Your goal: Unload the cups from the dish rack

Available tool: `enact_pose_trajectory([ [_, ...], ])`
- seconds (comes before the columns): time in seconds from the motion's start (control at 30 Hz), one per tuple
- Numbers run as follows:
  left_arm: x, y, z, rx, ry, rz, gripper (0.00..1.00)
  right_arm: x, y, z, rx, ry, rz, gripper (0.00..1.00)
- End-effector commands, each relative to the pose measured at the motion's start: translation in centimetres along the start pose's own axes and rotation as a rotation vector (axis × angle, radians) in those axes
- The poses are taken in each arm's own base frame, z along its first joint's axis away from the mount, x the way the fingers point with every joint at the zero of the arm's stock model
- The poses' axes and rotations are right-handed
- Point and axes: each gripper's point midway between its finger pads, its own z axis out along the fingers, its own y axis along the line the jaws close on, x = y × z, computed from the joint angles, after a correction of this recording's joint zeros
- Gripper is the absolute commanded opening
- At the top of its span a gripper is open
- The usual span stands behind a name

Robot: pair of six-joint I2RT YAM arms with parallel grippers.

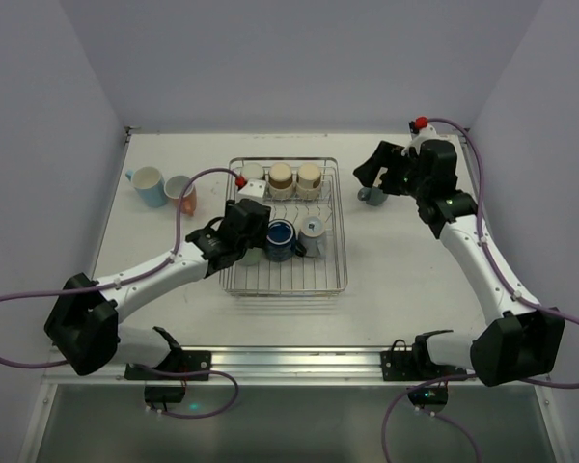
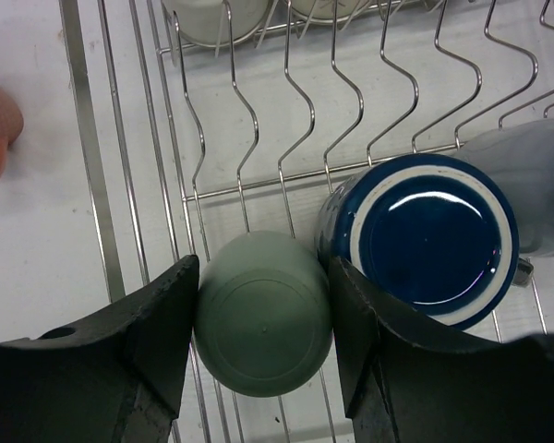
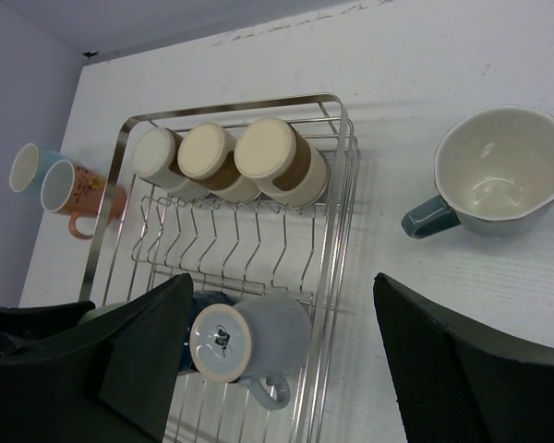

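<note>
Left claw (image 2: 263, 269) pinches green cup (image 2: 263, 328), fingers against both its sides. Cup sits upside down at near-left of rack (image 2: 92, 185). Navy cup (image 2: 429, 240) just beside it on the right, light grey cup (image 3: 258, 337) next along. Three tan cups (image 3: 212, 157) lie in a row at rack's far end. Right claw (image 3: 282, 281) spread wide, holding nothing, above table (image 1: 396, 251) right of rack, near upright grey mug (image 3: 503, 166). Blue cup (image 1: 148, 185) and pink cup (image 1: 180, 193) on table left of rack.
</note>
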Motion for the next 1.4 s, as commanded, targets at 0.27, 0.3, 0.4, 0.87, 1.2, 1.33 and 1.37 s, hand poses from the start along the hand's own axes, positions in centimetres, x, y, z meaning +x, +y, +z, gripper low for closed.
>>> enact_pose_trajectory([
  [0.27, 1.2, 0.7, 0.1, 0.001, 0.008, -0.033, 0.79, -1.3, 3.1, -2.1, -0.093, -0.049, -0.014, 0.81],
  [0.3, 1.3, 0.7, 0.2, -0.002, 0.005, -0.034, 0.79, -1.2, 3.2, -2.2, -0.098, -0.048, -0.012, 0.81],
  [0.4, 1.6, 1.1, 0.3, -0.018, 0.006, -0.034, 0.65, -1.1, 4.4, -2.8, -0.148, -0.051, -0.009, 0.8],
  [0.87, -8.4, 1.0, -7.9, 0.145, -0.285, -0.181, 0.12, 1.8, 12.3, -8.5, -0.555, -0.099, 0.075, 0.8],
  [1.2, -14.6, -2.9, -18.7, 0.65, -0.574, -0.418, 0.07, 9.8, 18.2, -10.2, -0.931, 0.085, 0.148, 0.8],
  [1.33, -14.7, -4.4, -19.9, 0.78, -0.589, -0.469, 0.05, 10.6, 20.3, -11.3, -1.044, 0.135, 0.131, 0.8],
  [1.37, -15.0, -4.8, -20.6, 0.824, -0.607, -0.468, 0.05, 10.6, 20.9, -11.8, -1.072, 0.14, 0.13, 0.79],
])
